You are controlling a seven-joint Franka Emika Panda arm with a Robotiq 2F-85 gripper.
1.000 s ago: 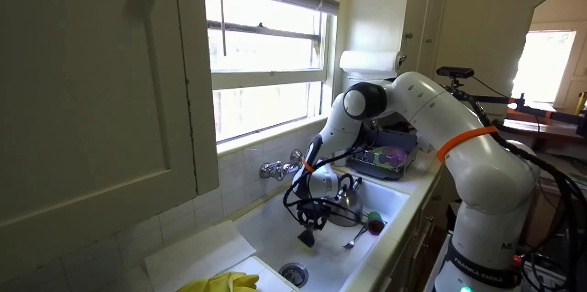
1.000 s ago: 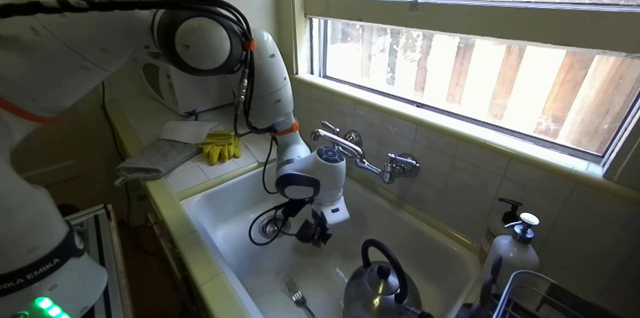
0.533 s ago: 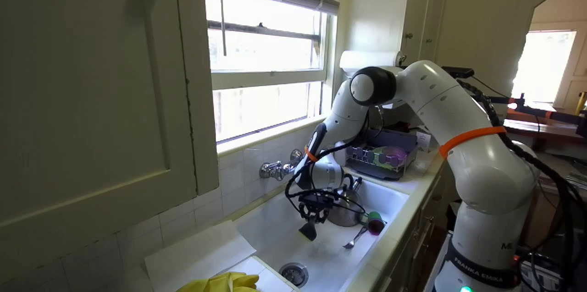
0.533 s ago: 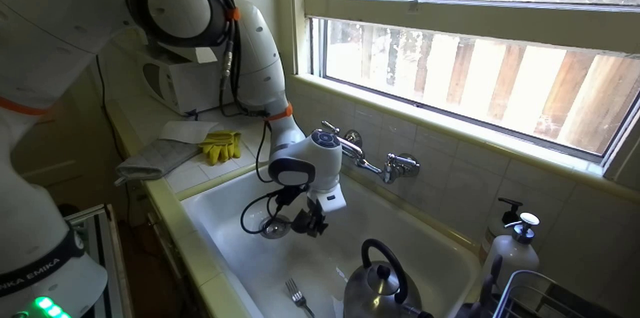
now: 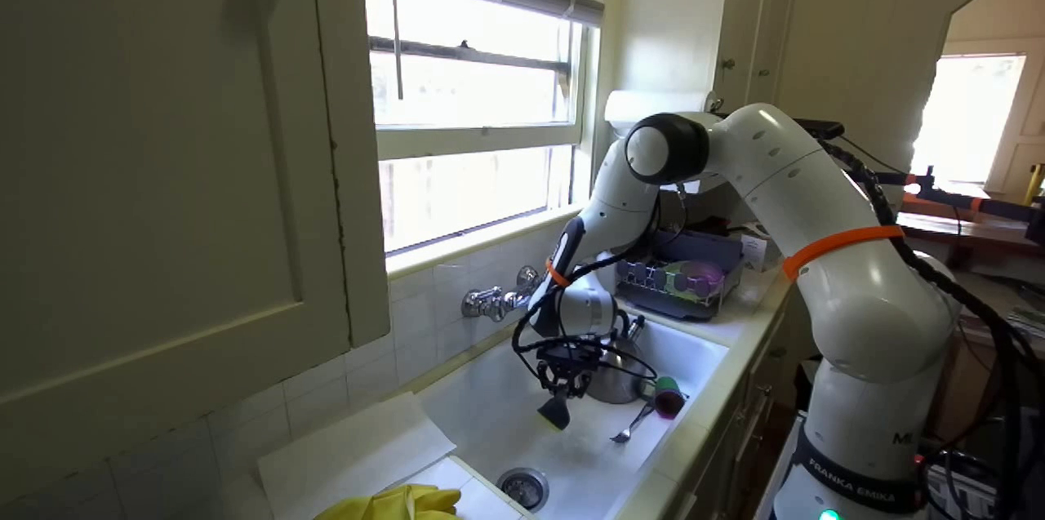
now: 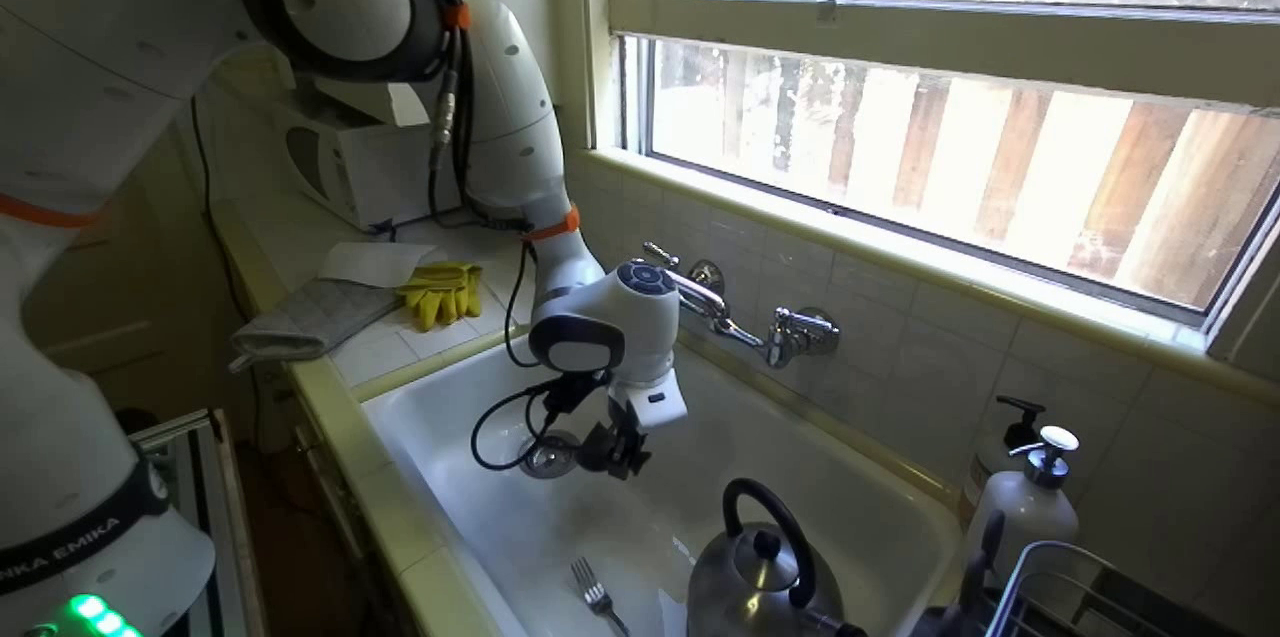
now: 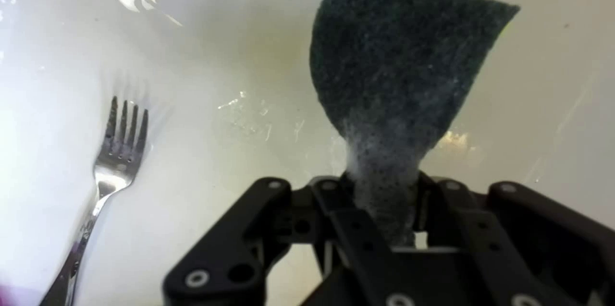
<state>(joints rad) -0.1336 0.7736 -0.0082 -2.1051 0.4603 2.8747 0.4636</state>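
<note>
My gripper (image 7: 387,186) is shut on a dark green scrub sponge (image 7: 408,56). The sponge is pinched narrow between the fingers, wet with whitish foam there, and fans out beyond them. A yellow edge shows on it. In an exterior view the sponge (image 5: 555,412) hangs from the gripper (image 5: 563,389) above the white sink (image 5: 490,397). The gripper also shows in an exterior view (image 6: 618,447), near the drain (image 6: 550,455). A metal fork (image 7: 117,162) lies on the sink floor beside the gripper, apart from it. It shows in both exterior views (image 5: 633,424) (image 6: 596,592).
A steel kettle (image 6: 745,577) and a green and dark red cup (image 5: 668,399) stand or lie in the sink. A faucet (image 6: 690,287) projects from the wall. Yellow gloves (image 6: 440,295), a dish rack (image 5: 678,283) and a soap dispenser (image 6: 1025,507) are on the counter.
The arm's elbow has risen, and the gripper with the sponge has lifted a little and shifted slightly sideways over the sink. The sponge stays held. Fork and kettle have not moved.
</note>
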